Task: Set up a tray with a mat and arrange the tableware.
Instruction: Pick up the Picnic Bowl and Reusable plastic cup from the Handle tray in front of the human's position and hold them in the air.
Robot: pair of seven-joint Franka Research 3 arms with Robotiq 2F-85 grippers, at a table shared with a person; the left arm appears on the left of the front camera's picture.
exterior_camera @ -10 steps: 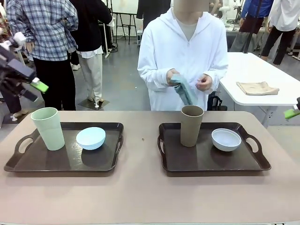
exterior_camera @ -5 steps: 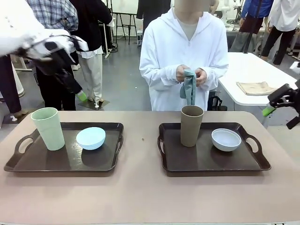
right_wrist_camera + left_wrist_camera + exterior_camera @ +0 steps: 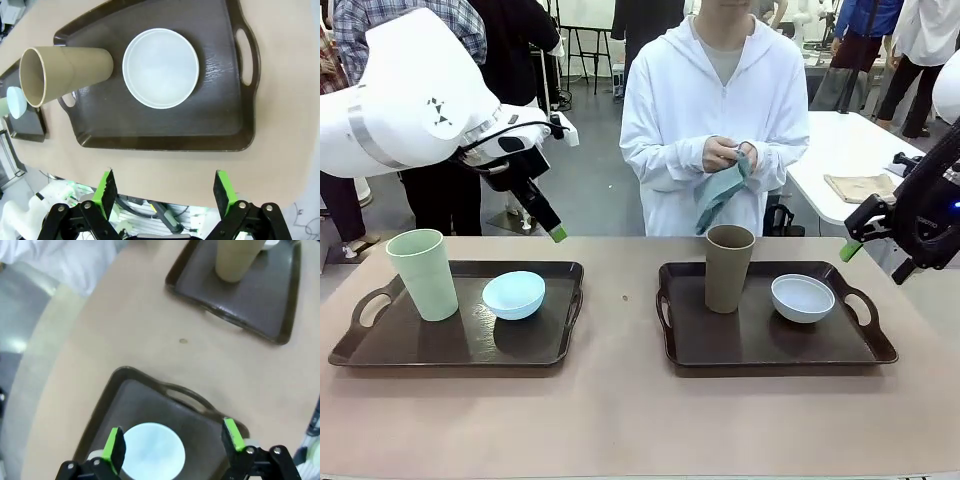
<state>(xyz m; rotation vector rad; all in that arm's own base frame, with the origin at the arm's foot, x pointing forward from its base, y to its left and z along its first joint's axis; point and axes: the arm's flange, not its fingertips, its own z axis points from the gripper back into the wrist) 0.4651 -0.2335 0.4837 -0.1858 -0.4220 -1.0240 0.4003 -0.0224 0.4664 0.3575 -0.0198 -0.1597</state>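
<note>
Blue bowl (image 3: 150,452) below left claw (image 3: 172,432), white bowl (image 3: 160,67) beyond right claw (image 3: 164,179)

Bright, even overhead light with soft shadows. Glare on left tray (image 3: 432,343). Left wrist view blurred, right sharp, edges bent.

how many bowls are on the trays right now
2. The light blue bowl sits on the left tray, beside the pale green tumbler. The white bowl sits on the right tray, beside the brown tumbler. No others seem hidden.
</note>
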